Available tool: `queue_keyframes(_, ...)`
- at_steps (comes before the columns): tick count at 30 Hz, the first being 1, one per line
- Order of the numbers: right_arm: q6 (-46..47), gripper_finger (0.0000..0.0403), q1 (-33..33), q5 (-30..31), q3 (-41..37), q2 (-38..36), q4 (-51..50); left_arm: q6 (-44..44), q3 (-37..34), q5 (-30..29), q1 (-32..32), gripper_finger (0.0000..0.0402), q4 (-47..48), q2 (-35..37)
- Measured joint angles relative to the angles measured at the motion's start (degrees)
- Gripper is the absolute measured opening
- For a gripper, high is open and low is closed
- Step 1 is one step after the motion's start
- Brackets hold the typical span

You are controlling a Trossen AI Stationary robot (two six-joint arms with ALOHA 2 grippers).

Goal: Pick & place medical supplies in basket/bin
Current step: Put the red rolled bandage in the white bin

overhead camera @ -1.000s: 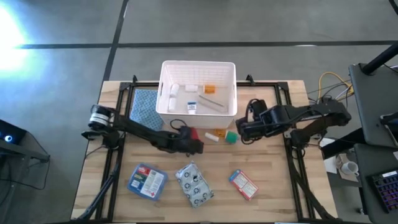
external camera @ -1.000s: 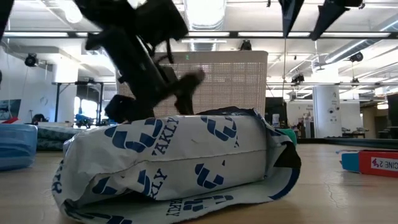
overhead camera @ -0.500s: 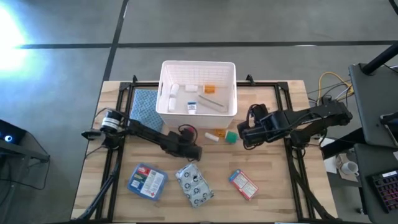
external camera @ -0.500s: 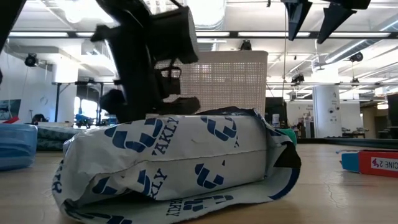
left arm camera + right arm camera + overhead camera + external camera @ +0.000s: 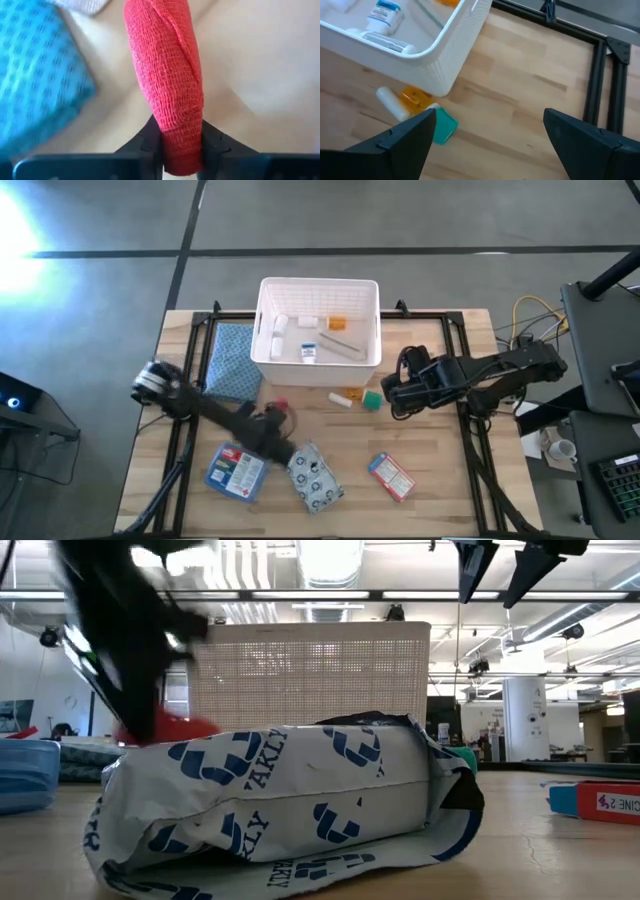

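The white slotted basket (image 5: 319, 320) stands at the far middle of the wooden surface (image 5: 440, 480) and holds several small supplies, among them a white bottle with a blue label (image 5: 384, 13), a long tube (image 5: 385, 42) and an orange-capped item (image 5: 337, 324). The left hand (image 5: 181, 150) is closed on a red bandage roll (image 5: 167, 80), just in front of the basket beside the blue checked cloth (image 5: 232, 355). The right hand (image 5: 487, 140), fingers spread wide and empty, hovers near a cream tube (image 5: 391, 102) and a green piece (image 5: 444, 128). Nearer the front lie a blue packet (image 5: 236, 472), a spotted pouch (image 5: 314, 477) and a red-white packet (image 5: 391, 476). Behind is a bright hall with ceiling lights.
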State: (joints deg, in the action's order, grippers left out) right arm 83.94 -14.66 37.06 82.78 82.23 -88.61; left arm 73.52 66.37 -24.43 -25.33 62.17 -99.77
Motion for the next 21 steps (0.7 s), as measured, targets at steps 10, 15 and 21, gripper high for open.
queue_keyframes(10,-7.61,0.0359,0.04,0.03,0.0,0.0,10.01,17.56,0.02,-47.23,-20.98,0.0047,-3.86,27.21)
queue_keyframes(15,-10.84,0.0359,0.02,-0.02,0.0,-0.02,12.43,3.66,-0.04,-56.19,-18.11,0.0046,-8.82,35.76)
queue_keyframes(21,-18.42,0.0359,0.04,-8.11,0.02,0.05,10.13,-14.33,-0.11,-36.98,1.71,0.0046,-10.79,39.31)
